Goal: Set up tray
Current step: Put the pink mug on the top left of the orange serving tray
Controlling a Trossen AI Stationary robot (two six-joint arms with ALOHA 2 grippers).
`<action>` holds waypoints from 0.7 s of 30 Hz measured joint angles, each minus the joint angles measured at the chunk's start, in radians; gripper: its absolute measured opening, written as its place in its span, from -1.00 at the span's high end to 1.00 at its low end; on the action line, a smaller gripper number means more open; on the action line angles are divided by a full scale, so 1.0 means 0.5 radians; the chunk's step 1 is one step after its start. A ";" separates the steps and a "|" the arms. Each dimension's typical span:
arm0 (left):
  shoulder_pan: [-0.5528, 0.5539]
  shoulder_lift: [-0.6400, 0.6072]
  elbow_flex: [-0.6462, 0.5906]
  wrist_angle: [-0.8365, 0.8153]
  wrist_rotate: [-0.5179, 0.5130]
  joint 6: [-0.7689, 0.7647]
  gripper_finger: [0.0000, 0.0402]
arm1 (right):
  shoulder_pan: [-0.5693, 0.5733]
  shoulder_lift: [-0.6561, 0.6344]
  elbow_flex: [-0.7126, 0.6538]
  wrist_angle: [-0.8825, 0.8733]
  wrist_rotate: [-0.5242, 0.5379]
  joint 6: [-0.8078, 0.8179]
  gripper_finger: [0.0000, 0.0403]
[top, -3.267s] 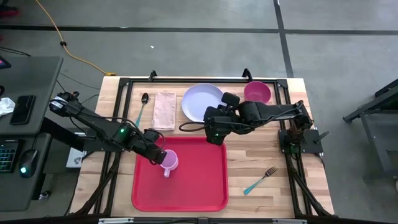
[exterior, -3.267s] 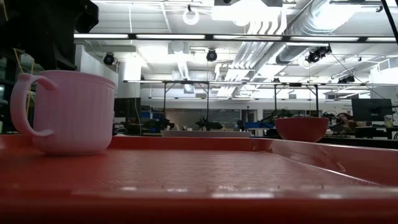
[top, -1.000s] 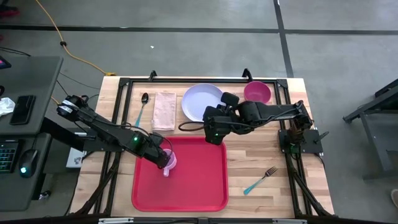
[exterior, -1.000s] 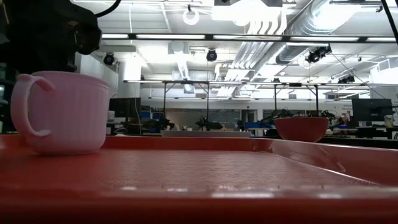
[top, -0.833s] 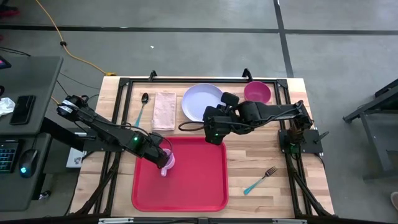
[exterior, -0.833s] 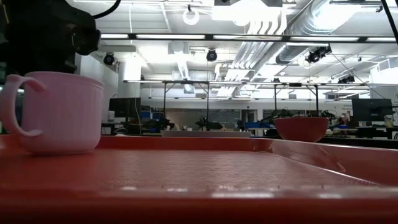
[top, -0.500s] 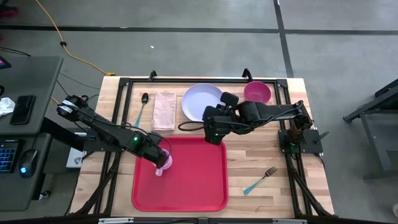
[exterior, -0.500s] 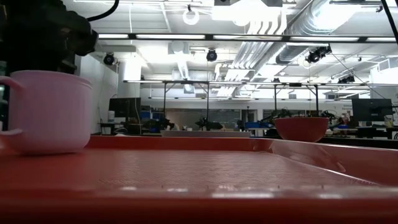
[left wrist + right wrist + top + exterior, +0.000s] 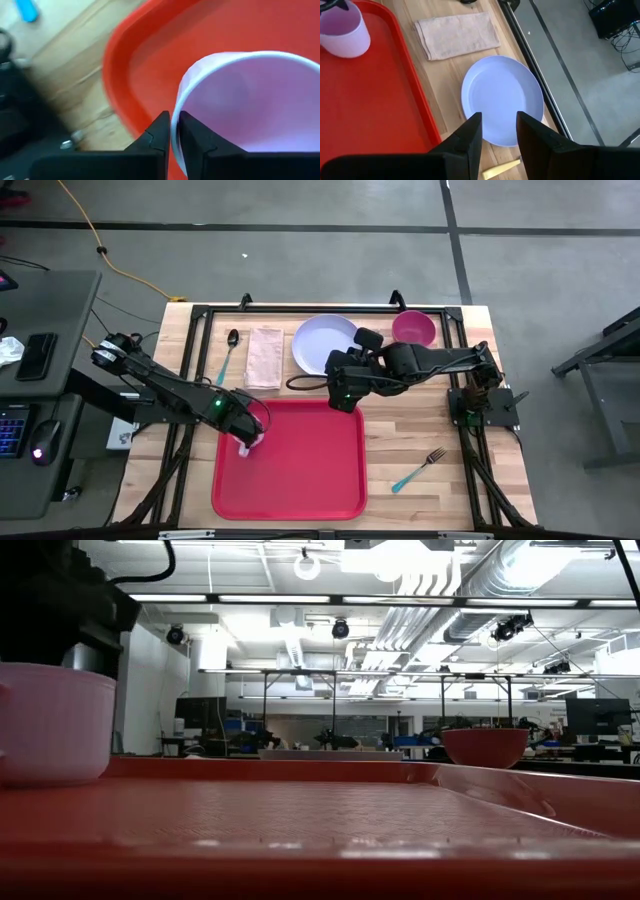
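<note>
The red tray [image 9: 320,480] lies on the wooden table's near middle. A pale pink cup [image 9: 250,442] stands near the tray's far left corner, its base on the tray floor in the low view [image 9: 50,725]. My left gripper [image 9: 175,131] is shut on the cup's rim. My right gripper [image 9: 497,135] hangs open over the table by the tray's far right corner, above the near edge of a lilac plate [image 9: 502,100], with nothing between its fingers. My left gripper pinches the cup's rim [image 9: 175,117] on the side facing the tray's left rim [image 9: 125,80]. One finger is inside the cup and one outside. The fingers point nearly straight down. The cup stands upright on the tray.
Beyond the tray's far edge lie a spoon [image 9: 228,352], a folded beige napkin [image 9: 265,357], the plate [image 9: 325,343] and a dark pink bowl [image 9: 413,328]. A fork with a blue handle [image 9: 418,470] lies right of the tray.
My left gripper has gone toward the table's left edge with the cup. The cup has slid along the tray floor, upright, from nearer the middle to beside the tray's left rim.
</note>
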 joint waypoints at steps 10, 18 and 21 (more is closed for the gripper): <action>0.000 -0.001 0.002 -0.174 -0.029 0.139 0.75 | 0.000 0.000 0.000 0.026 0.000 -0.007 0.51; -0.001 0.000 0.000 -0.235 -0.127 0.251 0.63 | 0.000 0.000 0.000 0.027 0.000 -0.007 0.51; -0.001 0.000 0.000 -0.240 -0.139 0.314 0.59 | 0.000 0.000 0.000 0.027 -0.001 -0.006 0.51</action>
